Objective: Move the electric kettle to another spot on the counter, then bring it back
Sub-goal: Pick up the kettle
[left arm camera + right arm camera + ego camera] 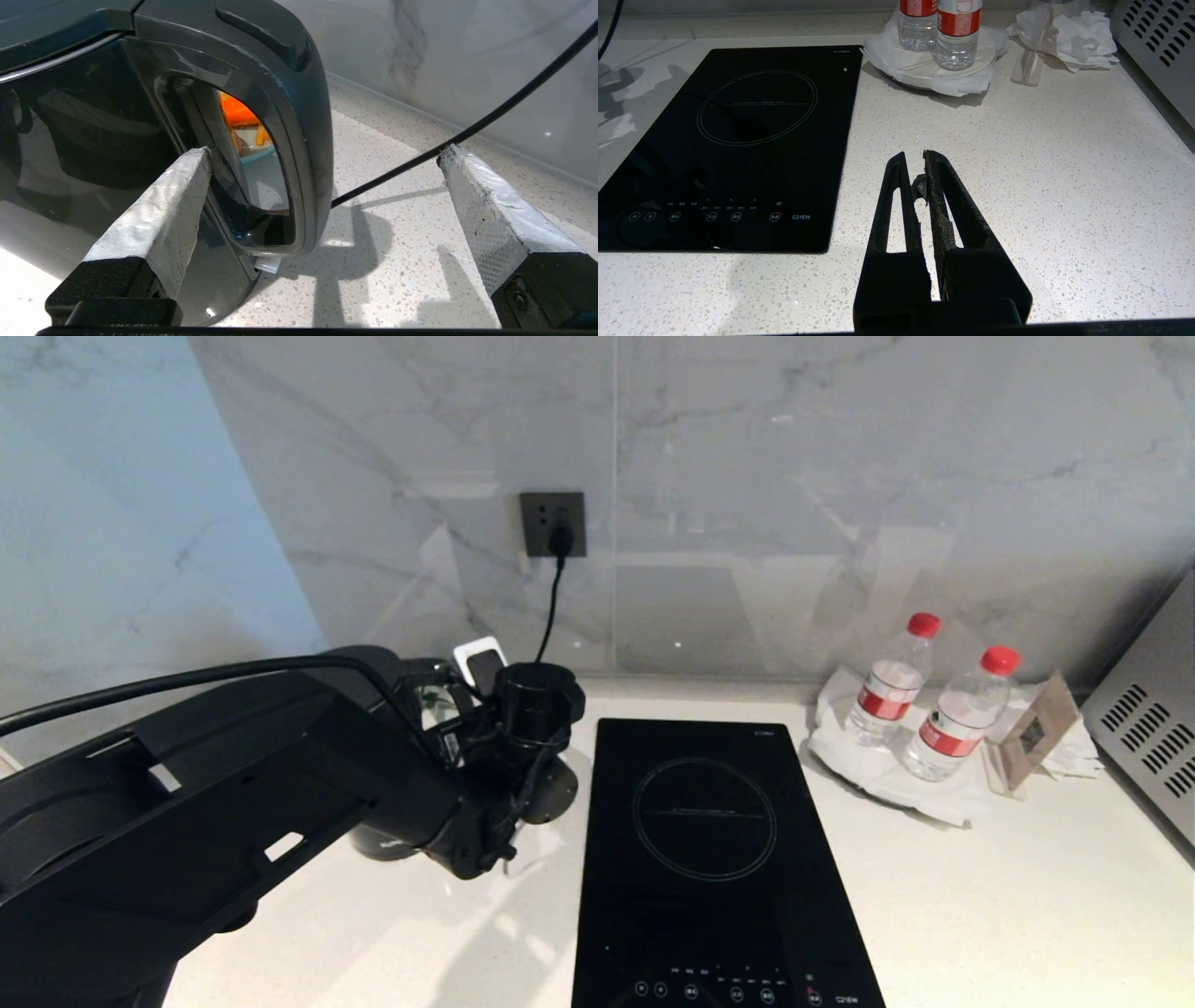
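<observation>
1. Left hand [322,186]: spread wide, holding nothing. The two grey-taped fingers [159,214] straddle the big black loop handle [299,140] of the glossy black electric kettle [84,116]; one fingertip sits at the inner edge of the loop against the kettle's body, the other stands well apart on the far side, over bare stone.
2. Kettle's place: at the left of the white speckled stone worktop [980,896], near the marble back wall, just left of the black glass induction hob [719,859]. In the head view the left arm [233,803] hides nearly all of it, so whether it stands on a power base I cannot tell.
3. A thin black cord [467,135] runs between the fingers, behind the handle.
4. Step in hand, as I judge it: closing on the handle. To do it well, centre the handle between the pads, grip its straight upright part, and keep the cord out of the pinch before lifting.
5. Right hand [917,172]: parked above the worktop right of the hob, fingers together, empty.
6. Farther right: two clear water bottles with red caps [924,709] on white paper.
</observation>
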